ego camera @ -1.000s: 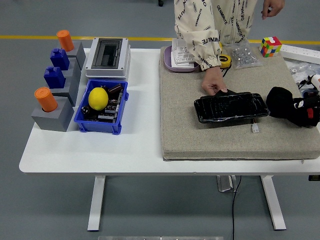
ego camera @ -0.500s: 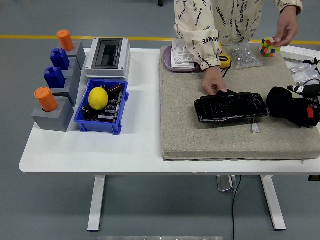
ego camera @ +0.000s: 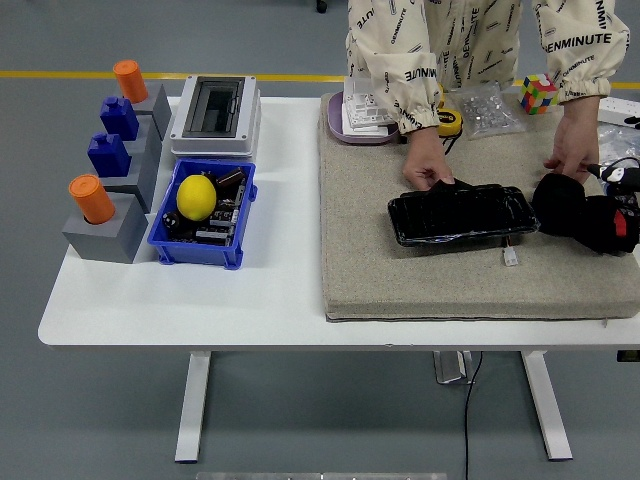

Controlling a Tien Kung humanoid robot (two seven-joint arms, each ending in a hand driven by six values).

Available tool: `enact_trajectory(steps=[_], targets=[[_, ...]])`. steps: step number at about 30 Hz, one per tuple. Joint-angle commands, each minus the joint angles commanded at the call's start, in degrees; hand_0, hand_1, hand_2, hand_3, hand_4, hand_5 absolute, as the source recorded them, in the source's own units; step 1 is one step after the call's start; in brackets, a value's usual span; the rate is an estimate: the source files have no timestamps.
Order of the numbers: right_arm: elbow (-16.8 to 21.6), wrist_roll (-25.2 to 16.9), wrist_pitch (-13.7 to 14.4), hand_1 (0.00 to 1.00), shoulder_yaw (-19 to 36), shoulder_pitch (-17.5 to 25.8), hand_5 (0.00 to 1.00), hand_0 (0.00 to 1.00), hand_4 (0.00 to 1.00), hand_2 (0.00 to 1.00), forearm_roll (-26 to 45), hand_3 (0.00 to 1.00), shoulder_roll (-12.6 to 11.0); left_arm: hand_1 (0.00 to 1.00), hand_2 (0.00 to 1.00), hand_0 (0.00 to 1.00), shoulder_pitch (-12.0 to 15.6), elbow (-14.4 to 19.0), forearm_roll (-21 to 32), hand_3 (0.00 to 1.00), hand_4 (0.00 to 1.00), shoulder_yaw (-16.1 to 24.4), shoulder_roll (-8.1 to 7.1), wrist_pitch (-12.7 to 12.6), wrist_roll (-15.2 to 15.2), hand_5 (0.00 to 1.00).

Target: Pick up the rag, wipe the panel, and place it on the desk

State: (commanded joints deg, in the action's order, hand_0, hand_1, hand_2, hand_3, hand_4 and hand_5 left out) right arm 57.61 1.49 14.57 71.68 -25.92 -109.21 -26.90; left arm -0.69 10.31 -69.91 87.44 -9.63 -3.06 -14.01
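The rag [ego camera: 562,199], a dark bundle, is located at the right of the frame on the beige mat [ego camera: 400,270], just beside the right end of the black glossy panel [ego camera: 462,214], which lies flat near the mat's centre. Near the rag is the robot's right hand [ego camera: 598,220], which enters from the right edge; its black fingers merge with the dark cloth in the view, so it cannot be told whether or not they are closed on the rag. The left arm is not in view. The principal change concerns the person at the far side: the hand [ego camera: 572,150] that was at the coloured cube [ego camera: 539,92] half a second ago has been brought down onto the top of the rag, while the other hand [ego camera: 427,165] is kept on the panel's upper left corner, as before. The panel and rag are unchanged in position. It is judged that the rag is being adjusted or steadied, that pick-up is incomplete, and that wiping has not begun.
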Motion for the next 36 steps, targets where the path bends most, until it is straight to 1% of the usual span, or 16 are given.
enact_trajectory(steps=[4,5,9,12,15,16,17,19,21,24,30,34,35,36], targets=[[2.5,-1.1,0.3,0.669,3.8,2.6,0.44,0.681,0.998,0.737,3.4,0.744,1.5,0.697,0.747,0.65,0.1,0.0,-0.1,0.567,0.6,0.3,0.08,0.0,0.0,0.477],[2.9,-1.4,0.2,0.66,4.4,3.0,0.434,0.658,0.998,0.728,4.1,0.734,1.8,0.697,0.747,0.65,0.2,0.0,-0.1,0.568,0.6,0.4,0.11,0.0,0.0,0.477],[4.5,-2.7,-0.3,0.66,7.6,5.4,0.434,0.658,0.998,0.728,9.5,0.734,3.6,0.697,0.747,0.65,0.3,0.0,-0.1,0.568,0.6,0.6,0.25,0.0,-0.1,0.477],[5.2,-3.8,-0.6,0.655,8.6,6.5,0.438,0.653,0.998,0.72,16.1,0.726,5.1,0.697,0.747,0.65,0.4,0.0,-0.3,0.568,0.6,0.8,0.29,0.0,-0.1,0.477],[6.2,-5.3,-2.0,0.655,8.0,7.1,0.438,0.653,0.998,0.72,23.1,0.726,6.7,0.697,0.747,0.65,0.4,0.0,-0.2,0.568,0.6,0.7,0.36,0.0,0.0,0.477],[6.4,-5.5,-2.5,0.655,7.8,7.2,0.438,0.653,0.998,0.72,25.3,0.726,6.9,0.697,0.747,0.65,0.4,0.0,-0.1,0.568,0.6,0.7,0.38,0.0,0.0,0.477],[6.5,-6.0,-3.6,0.651,7.4,7.1,0.454,0.642,0.998,0.72,27.9,0.723,7.2,0.697,0.746,0.651,0.4,0.0,-0.1,0.567,0.6,0.6,0.43,0.0,0.0,0.477],[6.4,-6.3,-5.5,0.651,7.3,6.7,0.454,0.642,0.998,0.72,33.1,0.723,7.5,0.697,0.746,0.651,0.3,0.0,0.1,0.567,0.6,0.4,0.46,0.1,0.1,0.477],[6.3,-6.1,-7.8,0.651,8.0,6.3,0.454,0.642,0.998,0.72,37.6,0.723,7.6,0.697,0.746,0.651,0.2,0.0,0.2,0.567,0.6,0.3,0.43,0.0,0.1,0.477],[5.8,-5.9,-10.0,0.649,9.5,5.8,0.455,0.636,0.998,0.723,44.5,0.711,7.5,0.697,0.746,0.651,0.2,0.0,0.1,0.567,0.6,0.5,0.36,0.0,0.1,0.477],[4.6,-6.8,-12.4,0.647,11.1,5.5,0.459,0.634,0.998,0.724,59.1,0.699,7.1,0.697,0.747,0.65,0.5,0.0,-0.2,0.567,0.6,1.0,0.41,0.0,-0.1,0.477],[3.7,-9.7,-15.1,0.647,11.0,5.1,0.459,0.634,0.998,0.724,68.8,0.699,6.8,0.697,0.747,0.65,0.5,0.0,-0.1,0.567,0.6,0.9,0.51,0.0,-0.1,0.477],[3.5,-10.7,-16.3,0.627,11.0,4.9,0.459,0.6,0.998,0.703,71.0,0.631,6.8,0.697,0.746,0.65,0.4,0.0,0.0,0.567,0.6,0.8,0.52,0.0,0.0,0.477],[3.3,-11.5,-17.6,0.627,11.0,4.8,0.459,0.6,0.998,0.703,73.6,0.631,6.7,0.697,0.746,0.65,0.4,0.0,0.0,0.567,0.6,0.7,0.52,0.0,0.0,0.477]])
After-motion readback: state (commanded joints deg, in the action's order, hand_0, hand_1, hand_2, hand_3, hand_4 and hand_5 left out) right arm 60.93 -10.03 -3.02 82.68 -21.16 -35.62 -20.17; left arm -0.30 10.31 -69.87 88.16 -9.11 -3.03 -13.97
